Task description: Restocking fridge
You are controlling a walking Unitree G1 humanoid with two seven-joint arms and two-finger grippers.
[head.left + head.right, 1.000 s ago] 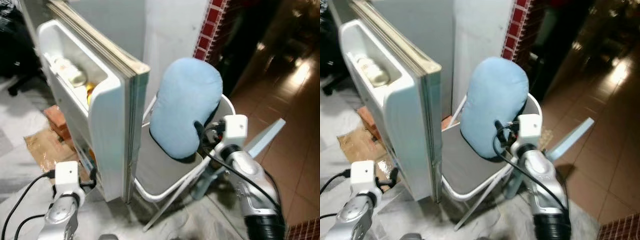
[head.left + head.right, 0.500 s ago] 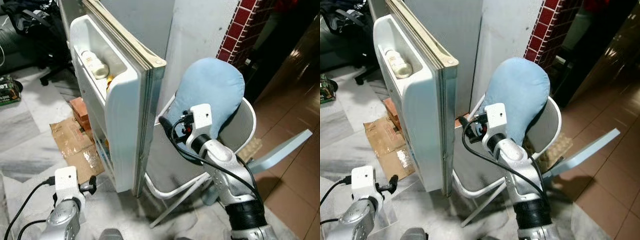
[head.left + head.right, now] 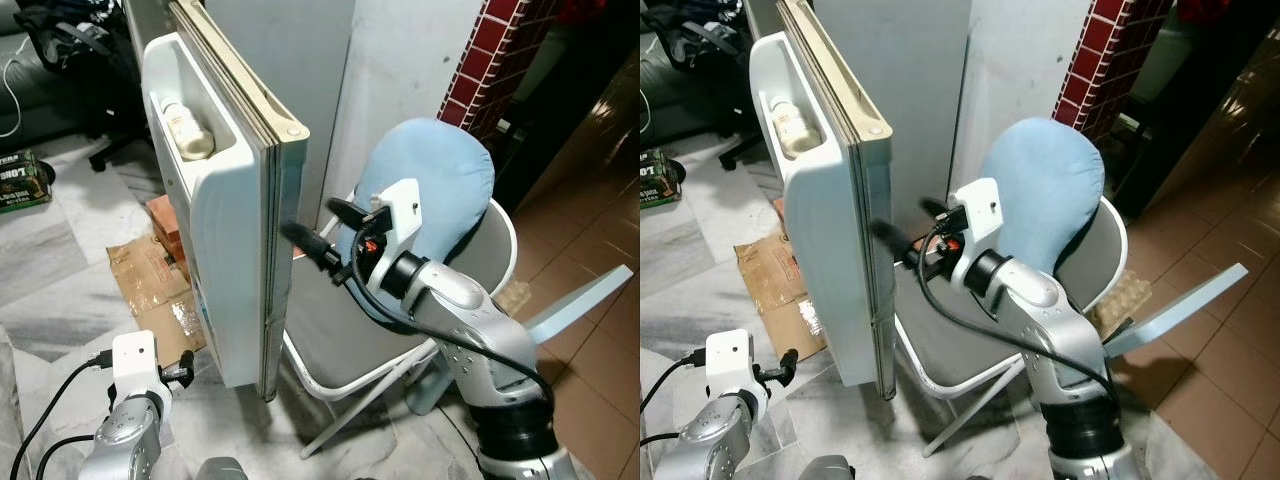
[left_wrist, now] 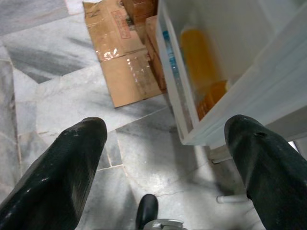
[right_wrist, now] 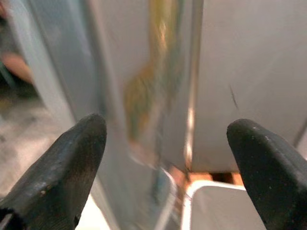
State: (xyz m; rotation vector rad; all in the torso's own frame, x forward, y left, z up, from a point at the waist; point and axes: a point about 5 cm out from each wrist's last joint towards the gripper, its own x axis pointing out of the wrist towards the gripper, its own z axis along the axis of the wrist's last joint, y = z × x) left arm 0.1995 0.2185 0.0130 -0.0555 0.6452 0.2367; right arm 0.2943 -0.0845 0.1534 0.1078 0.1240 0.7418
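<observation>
The fridge door (image 3: 245, 250) stands ajar, its edge directly ahead of the right tool (image 3: 300, 235), whose fingers are spread wide and hold nothing. It looks stiff and heavy on its hinge, with smooth, likely slippery skin; the thick outer edge seems the surest place to take hold. A bottle (image 3: 185, 125) lies in the top door shelf. Behind the right tool stands a folding chair (image 3: 400, 330) with a blue cushion (image 3: 440, 190). The left tool (image 4: 165, 182) hangs low, open and empty, over marble floor (image 3: 60, 310) and flattened cardboard (image 3: 145, 285).
</observation>
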